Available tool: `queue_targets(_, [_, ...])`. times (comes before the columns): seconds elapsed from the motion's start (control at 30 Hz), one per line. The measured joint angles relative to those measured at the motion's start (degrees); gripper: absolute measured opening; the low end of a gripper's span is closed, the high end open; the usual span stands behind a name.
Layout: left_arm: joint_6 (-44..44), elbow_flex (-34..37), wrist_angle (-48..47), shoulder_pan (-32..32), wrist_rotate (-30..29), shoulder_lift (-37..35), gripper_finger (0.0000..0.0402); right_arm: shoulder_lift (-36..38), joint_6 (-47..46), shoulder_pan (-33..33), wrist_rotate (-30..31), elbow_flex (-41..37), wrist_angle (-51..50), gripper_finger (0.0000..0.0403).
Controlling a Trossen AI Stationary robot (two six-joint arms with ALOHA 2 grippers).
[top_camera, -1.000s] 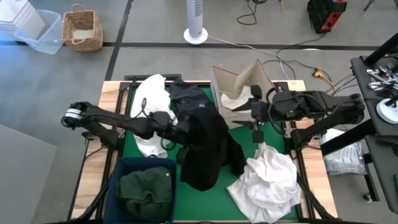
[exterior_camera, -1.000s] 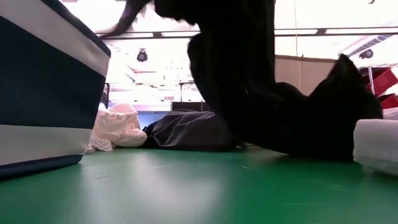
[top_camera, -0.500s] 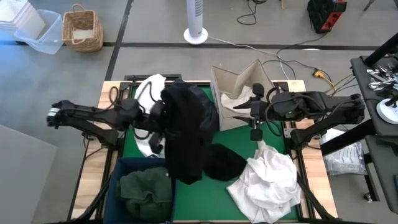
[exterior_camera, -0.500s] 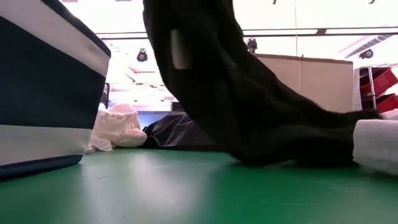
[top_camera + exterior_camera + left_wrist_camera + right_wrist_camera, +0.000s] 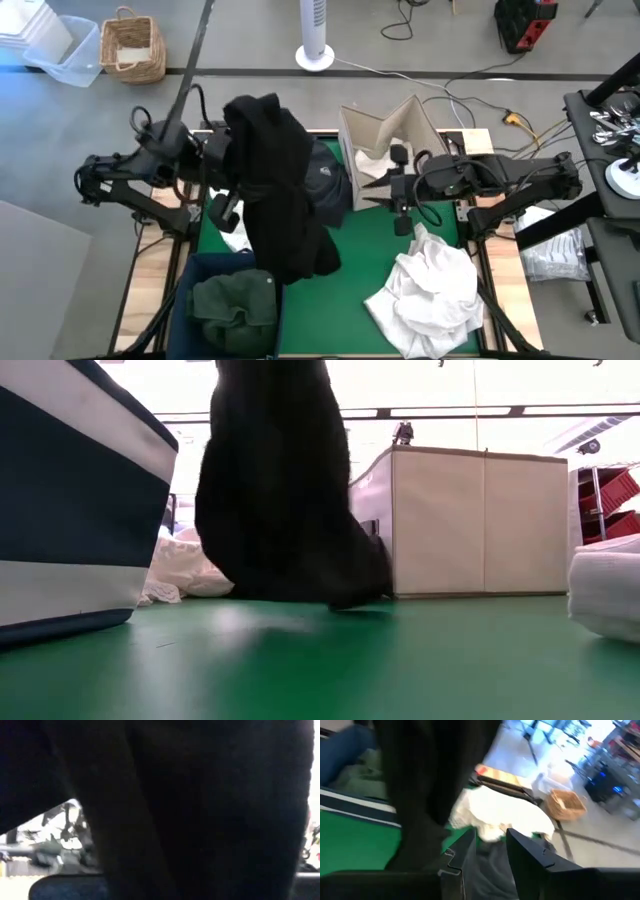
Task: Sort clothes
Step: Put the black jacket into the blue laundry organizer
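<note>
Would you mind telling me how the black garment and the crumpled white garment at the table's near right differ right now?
The black fabric garment hangs stretched long from the left hand, only its lowest end near the green mat; the crumpled white fabric garment lies in a heap on that mat. The black one is gripped; nothing holds the white one. Both are soft clothes outside the navy fabric bin.
</note>
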State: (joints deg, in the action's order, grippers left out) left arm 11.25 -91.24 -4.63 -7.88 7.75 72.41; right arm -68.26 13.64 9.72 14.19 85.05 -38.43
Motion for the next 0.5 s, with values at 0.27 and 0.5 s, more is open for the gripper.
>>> queue_targets(0.27, [-7.3,-20.0,-12.8,-0.5,-5.3,6.4,0.0025,0.2,1.3,0.0,-1.1,-6.0,7.4,0.0111])
queue_targets(0.5, [-7.4,-38.7,-23.1,-0.5,-7.7,11.7,0.0025,0.2,-0.3,-0.9,-0.7,-9.2,8.2,0.0128])
